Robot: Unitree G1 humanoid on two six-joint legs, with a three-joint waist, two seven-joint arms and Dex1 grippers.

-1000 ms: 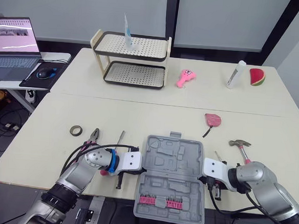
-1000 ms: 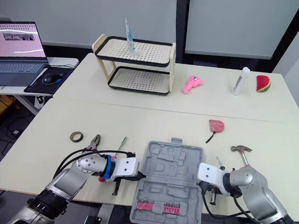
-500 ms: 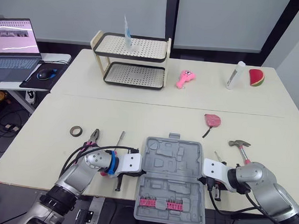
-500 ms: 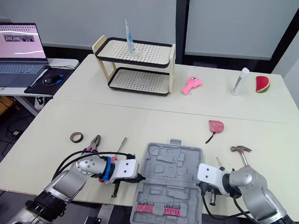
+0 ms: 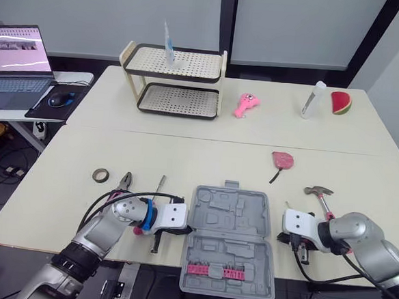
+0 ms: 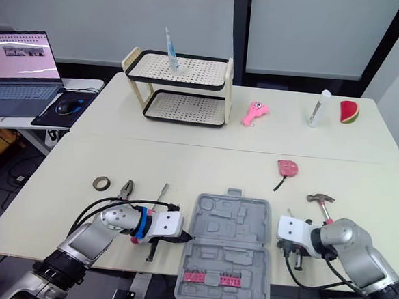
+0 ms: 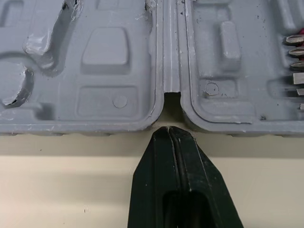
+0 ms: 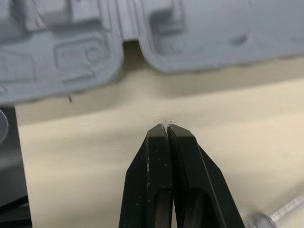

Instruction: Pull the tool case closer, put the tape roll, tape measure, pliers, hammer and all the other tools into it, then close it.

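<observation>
The right end effector has come back from the right side of the tool case. Half a second ago it was against the case; now a strip of bare table lies between them. Its two fingers are pressed together and hold nothing. The left end effector stays at the hinge notch on the case's left side, its fingers also closed together, the tip just touching or almost touching the plastic. The case itself has moved a little nearer to me over the last second.

I judge that the pulling step is finished, or nearly, and the picking of tools can begin. The case lies open and flat, with both halves up.

About the edges: the front half of the case, the one with the pink bits, hangs over the near edge of the table. I would not pull more, as it could tip off.

For moving there is room behind the case, up to the tape measure. On the left, the tape roll, the pliers and a screwdriver lie near my left arm. On the right the hammer is just beside my right arm — little space there.
</observation>
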